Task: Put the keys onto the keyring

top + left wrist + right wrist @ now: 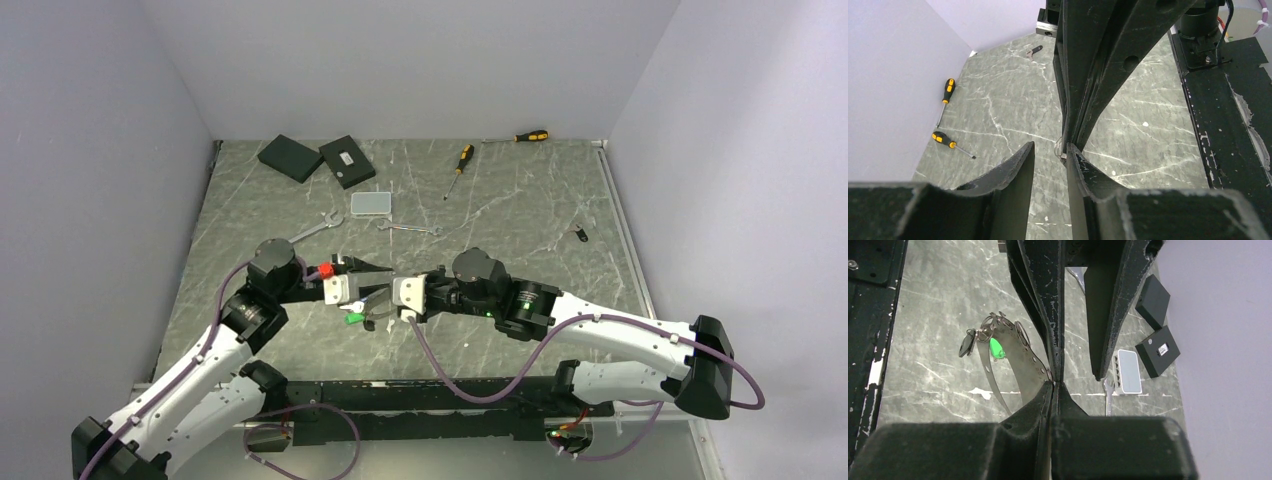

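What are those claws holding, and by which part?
The right gripper pinches the keyring by its metal band, away from the hanging keys. The left gripper looks open, holding nothing.

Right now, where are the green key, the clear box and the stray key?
green key [996, 348]: right wrist view, plastic head.
clear box [371, 203]: top view, middle of lid.
stray key [580, 234]: top view, its middle.

Left arm [190, 375], right arm [620, 335]: white link shells, black joint housings. Purple cables [437, 372] routed along links. Black base rail [400, 410] fitted at 6 o'clock. Fingers [1048, 305] black, scuffed, paint chipped at edges.
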`<control>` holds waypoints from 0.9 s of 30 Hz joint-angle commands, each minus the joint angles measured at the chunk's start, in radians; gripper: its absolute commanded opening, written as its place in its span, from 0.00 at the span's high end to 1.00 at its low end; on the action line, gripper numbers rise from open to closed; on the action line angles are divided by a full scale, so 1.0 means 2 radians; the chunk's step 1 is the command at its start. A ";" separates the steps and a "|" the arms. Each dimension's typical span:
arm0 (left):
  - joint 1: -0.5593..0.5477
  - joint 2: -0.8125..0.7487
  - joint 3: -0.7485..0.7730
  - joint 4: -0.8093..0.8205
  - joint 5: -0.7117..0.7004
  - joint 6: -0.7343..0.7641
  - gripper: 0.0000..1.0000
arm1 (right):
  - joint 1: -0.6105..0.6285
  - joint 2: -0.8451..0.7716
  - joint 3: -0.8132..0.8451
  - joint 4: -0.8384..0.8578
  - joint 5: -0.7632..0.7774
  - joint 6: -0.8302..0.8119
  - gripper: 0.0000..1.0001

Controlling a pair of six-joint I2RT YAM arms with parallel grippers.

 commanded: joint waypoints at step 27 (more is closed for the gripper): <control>-0.002 -0.008 -0.003 -0.015 -0.025 0.009 0.79 | -0.001 -0.030 -0.027 0.111 0.013 0.019 1.00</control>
